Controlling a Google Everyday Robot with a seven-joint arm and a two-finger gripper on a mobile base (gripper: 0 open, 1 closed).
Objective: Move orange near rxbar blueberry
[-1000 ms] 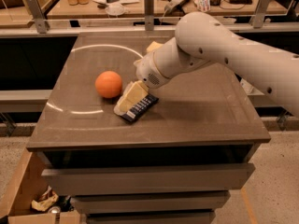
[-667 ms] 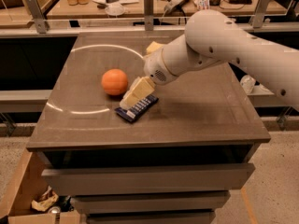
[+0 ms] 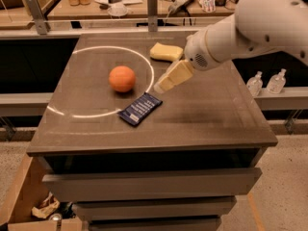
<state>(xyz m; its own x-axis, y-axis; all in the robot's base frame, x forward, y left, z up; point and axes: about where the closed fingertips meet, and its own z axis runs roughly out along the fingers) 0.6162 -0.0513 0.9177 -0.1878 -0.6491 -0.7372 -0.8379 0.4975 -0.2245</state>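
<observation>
Jaws on the gripper (image 3: 161, 86) are showing as one pale lump, but they are wide open. Nothing is hanging from them.

Biggest is the white arm (image 3: 240, 32), reaching in from the right side. A second ago it was bending low, with the gripper right down over the blue bar (image 3: 140, 109) and hiding part of it. Now the arm is pulling up and back to the right, and the gripper is hanging in the air above the table (image 3: 202, 114), just past the bar's far end and not touching anything.

Next is the orange (image 3: 121, 78). It is sitting on the table inside the white ring, just beside the bar, with a small gap between them.

Now the whole bar is showing, lying flat by the ring's edge.

With the orange this close and the arm backing off, the job is looking nearly done.
</observation>
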